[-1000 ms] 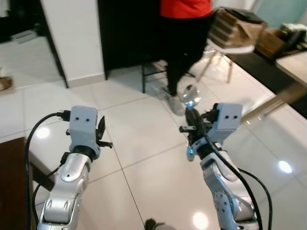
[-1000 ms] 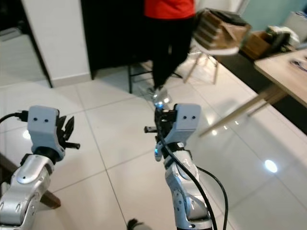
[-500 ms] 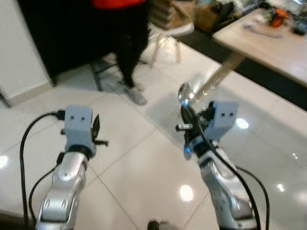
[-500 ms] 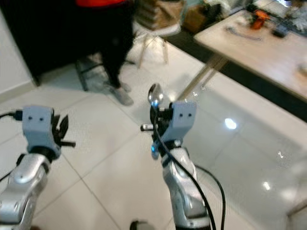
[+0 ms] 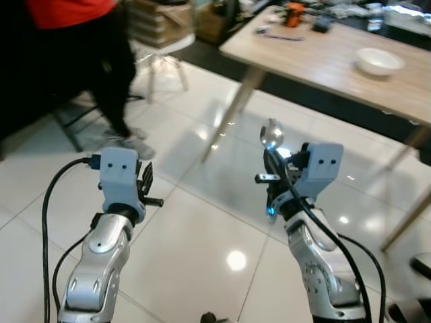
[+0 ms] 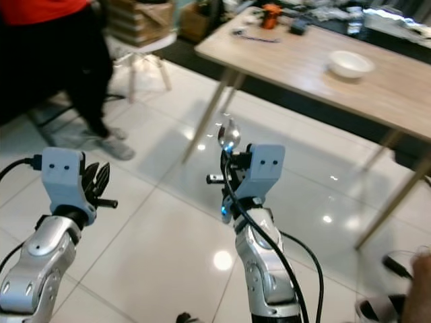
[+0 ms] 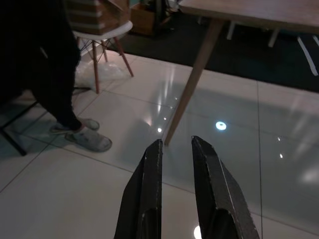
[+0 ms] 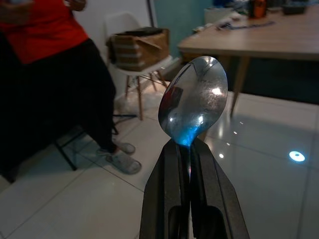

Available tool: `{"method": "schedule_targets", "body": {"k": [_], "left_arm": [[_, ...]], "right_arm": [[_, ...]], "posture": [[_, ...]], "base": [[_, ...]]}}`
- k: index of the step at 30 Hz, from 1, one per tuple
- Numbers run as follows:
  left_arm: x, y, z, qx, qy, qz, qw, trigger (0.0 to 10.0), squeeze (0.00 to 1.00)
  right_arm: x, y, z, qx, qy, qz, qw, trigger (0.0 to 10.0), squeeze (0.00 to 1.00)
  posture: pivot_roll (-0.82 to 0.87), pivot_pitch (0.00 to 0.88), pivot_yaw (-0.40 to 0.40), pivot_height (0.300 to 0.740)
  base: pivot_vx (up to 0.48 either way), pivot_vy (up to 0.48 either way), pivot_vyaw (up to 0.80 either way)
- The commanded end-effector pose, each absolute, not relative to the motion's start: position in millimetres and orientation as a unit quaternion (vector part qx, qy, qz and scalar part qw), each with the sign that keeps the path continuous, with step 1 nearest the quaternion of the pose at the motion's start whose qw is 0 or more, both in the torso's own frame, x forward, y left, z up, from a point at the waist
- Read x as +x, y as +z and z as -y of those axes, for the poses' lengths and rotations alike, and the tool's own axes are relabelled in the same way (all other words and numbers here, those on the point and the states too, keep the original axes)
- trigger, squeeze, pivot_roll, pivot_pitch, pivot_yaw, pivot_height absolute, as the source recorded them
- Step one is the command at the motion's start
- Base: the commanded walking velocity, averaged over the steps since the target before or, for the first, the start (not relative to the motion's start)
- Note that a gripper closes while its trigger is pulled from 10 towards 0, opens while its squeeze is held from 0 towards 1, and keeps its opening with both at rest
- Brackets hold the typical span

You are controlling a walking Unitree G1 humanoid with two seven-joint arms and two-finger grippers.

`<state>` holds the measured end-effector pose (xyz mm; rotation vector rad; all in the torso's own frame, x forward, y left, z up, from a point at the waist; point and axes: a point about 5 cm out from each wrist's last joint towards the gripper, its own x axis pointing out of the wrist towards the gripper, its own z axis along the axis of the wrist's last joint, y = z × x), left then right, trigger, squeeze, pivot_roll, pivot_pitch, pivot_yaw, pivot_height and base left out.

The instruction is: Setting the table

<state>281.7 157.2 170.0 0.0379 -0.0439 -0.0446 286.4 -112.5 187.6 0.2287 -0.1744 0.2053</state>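
Right claw carries a spoon toward the wooden bench

The right claw [image 8: 190,149] is closed on a metal spoon [image 8: 194,102], bowl up, at frame centre. The left claw [image 7: 177,149], at lower left, is slightly open and holds nothing. The bench [image 5: 337,60] at upper right carries a white bowl [image 5: 380,60]. A person [image 5: 101,60] stands at upper left.
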Motion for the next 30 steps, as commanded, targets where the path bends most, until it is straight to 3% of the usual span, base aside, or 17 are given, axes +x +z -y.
{"method": "schedule_targets", "body": {"k": [1, 30], "left_arm": [[281.2, 162.3, -159.0, 0.022, -0.017, 0.002, 1.000, 10.0, 0.00], [282.5, 165.9, -159.0, 0.013, -0.008, 0.008, 1.000, 10.0, 0.00]], "right_arm": [[285.4, 185.4, 112.7, 0.114, 0.101, 0.084, 0.985, 10.0, 0.00], [284.4, 184.4, 111.9, 0.119, 0.101, 0.081, 0.984, 10.0, 0.00]], "posture": [[0.01, 0.075, -0.006, 0.740], [0.01, 0.086, -0.006, 0.740]], "base": [[0.000, 0.000, -0.80], [0.000, 0.000, -0.80]]}}
